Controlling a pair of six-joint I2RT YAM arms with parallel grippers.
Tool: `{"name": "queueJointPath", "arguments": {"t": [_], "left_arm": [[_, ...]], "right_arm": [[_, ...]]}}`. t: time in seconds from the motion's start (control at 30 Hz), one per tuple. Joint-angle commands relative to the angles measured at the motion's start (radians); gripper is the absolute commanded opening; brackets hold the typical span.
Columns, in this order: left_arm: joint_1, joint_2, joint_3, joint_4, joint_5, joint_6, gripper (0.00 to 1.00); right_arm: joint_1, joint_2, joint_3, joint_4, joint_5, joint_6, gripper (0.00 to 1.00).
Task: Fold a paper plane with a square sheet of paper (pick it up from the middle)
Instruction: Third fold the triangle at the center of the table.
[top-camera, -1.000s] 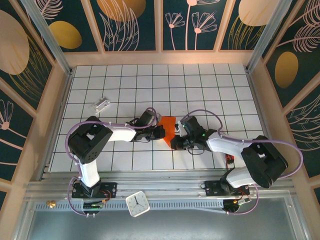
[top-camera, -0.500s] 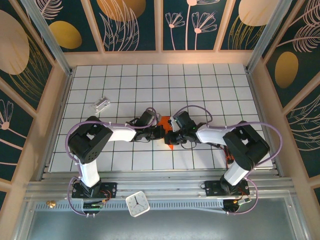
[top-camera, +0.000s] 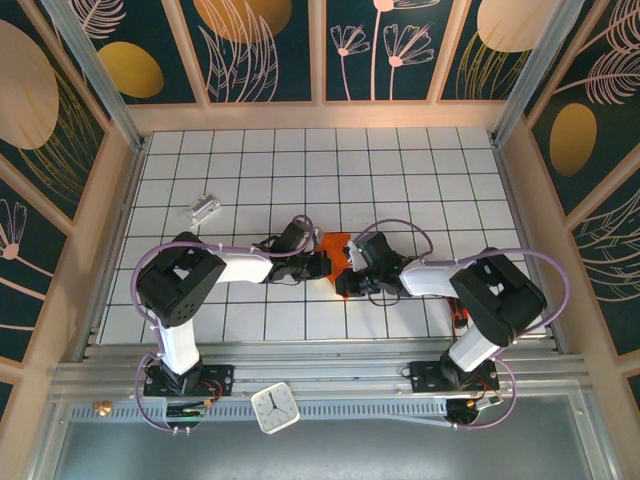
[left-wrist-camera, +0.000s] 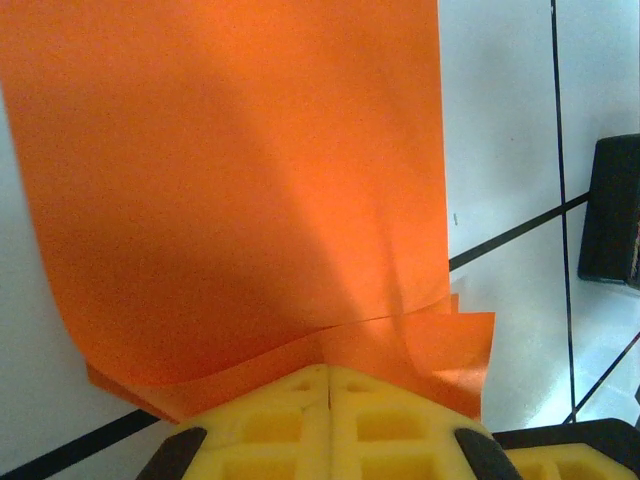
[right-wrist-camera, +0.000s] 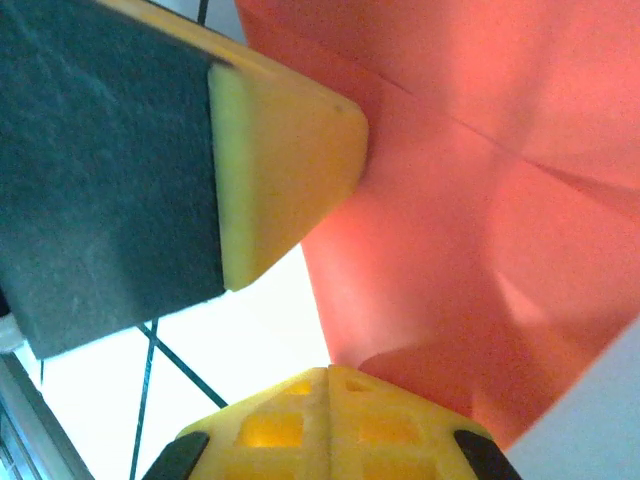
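The square sheet of paper (top-camera: 336, 247) is bright orange and lies folded over in layers at the table's middle, between the two grippers. In the left wrist view the paper (left-wrist-camera: 230, 170) spreads away from my left gripper (left-wrist-camera: 328, 372), whose yellow fingers are shut tip to tip on its layered near edge. My left gripper (top-camera: 322, 266) comes in from the left. My right gripper (top-camera: 347, 283) comes in from the right, shut, its tips (right-wrist-camera: 328, 372) against a curled corner of the paper (right-wrist-camera: 470, 200). A left finger (right-wrist-camera: 285, 150) touches the paper's edge. The paper plane as a pointed dart is out of view.
A small silvery-white block (top-camera: 203, 209) lies at the back left. A small black tray (top-camera: 460, 320) with red bits sits beside the right arm's base. A white clock (top-camera: 275, 407) stands on the front rail. Wooden walls ring the white grid table (top-camera: 400, 170).
The right arm has swung in toward the left, bringing its gripper onto the paper, which shows less from above. The left arm has held still.
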Motion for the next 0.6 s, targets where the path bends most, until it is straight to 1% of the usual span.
{"name": "queueJointPath", "arguments": {"t": [0.0, 0.27, 0.57], "left_arm": [[0.012, 0.040, -0.013, -0.097, -0.070, 0.031, 0.00], [0.013, 0.047, -0.009, -0.099, -0.072, 0.035, 0.00], [0.012, 0.053, -0.004, -0.105, -0.073, 0.042, 0.00]], "right_arm": [[0.011, -0.007, -0.080, -0.207, 0.028, 0.009, 0.00], [0.050, -0.052, -0.117, -0.263, 0.052, 0.050, 0.00], [0.050, -0.120, -0.151, -0.313, 0.054, 0.076, 0.00]]}}
